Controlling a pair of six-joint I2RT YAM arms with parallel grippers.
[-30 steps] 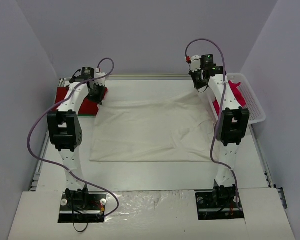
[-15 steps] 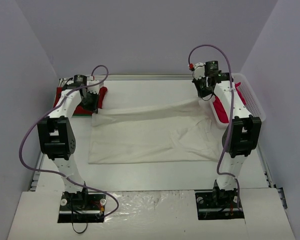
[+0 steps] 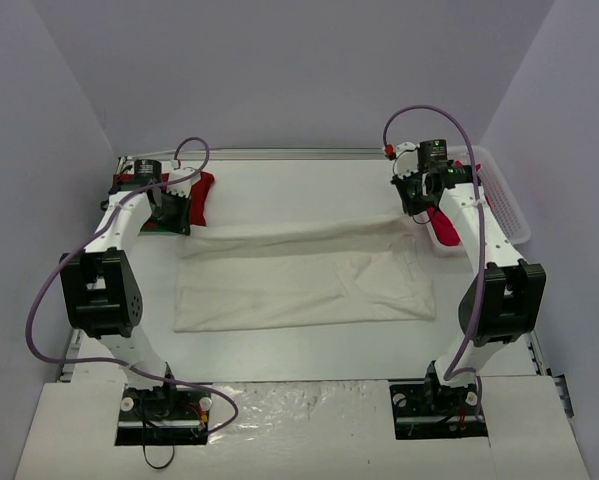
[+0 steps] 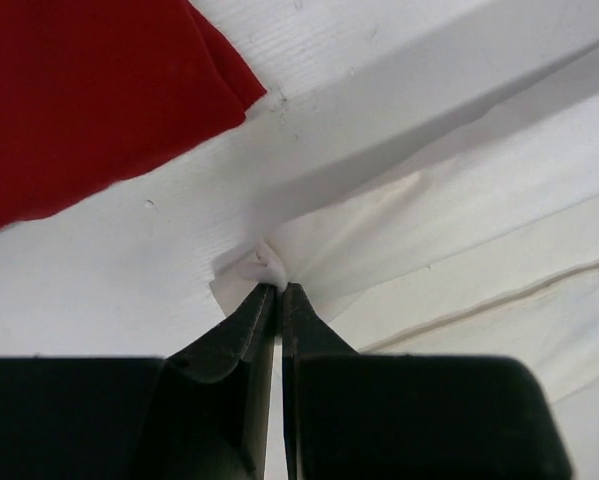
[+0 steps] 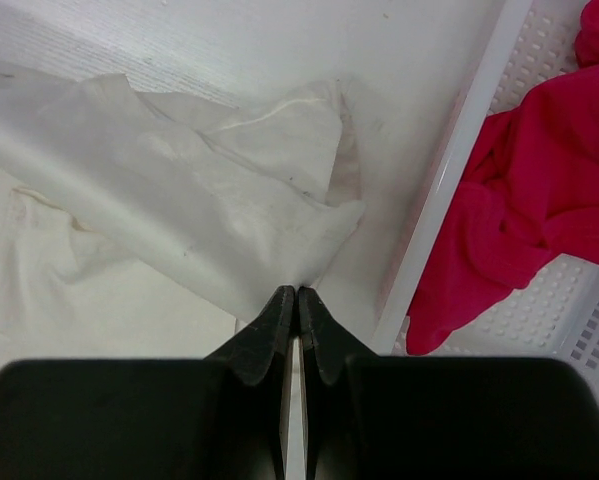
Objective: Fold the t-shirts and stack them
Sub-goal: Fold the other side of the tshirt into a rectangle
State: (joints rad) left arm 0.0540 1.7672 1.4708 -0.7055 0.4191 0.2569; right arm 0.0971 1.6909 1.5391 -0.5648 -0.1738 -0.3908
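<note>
A large cream-white t-shirt [image 3: 299, 280] lies across the middle of the table, its far edge lifted. My left gripper [image 3: 179, 222] is shut on its far left corner [image 4: 264, 262]. My right gripper [image 3: 416, 212] is shut on its far right corner [image 5: 279, 240]. The edge hangs stretched between them above the cloth. A red t-shirt [image 3: 187, 195] lies folded at the far left, also in the left wrist view [image 4: 89, 100]. A pinkish-red t-shirt [image 3: 449, 228] lies in the white basket [image 3: 509, 215] at the right, also in the right wrist view [image 5: 519, 220].
The white lattice basket rim [image 5: 459, 190] runs close beside my right gripper. Grey walls close in the left, right and far sides. A metal rail [image 3: 299, 153] runs along the table's far edge.
Both grippers have pulled the shirt's far edge towards the near side, and the visible cloth has grown shorter front to back. Both arms have swung outward.
</note>
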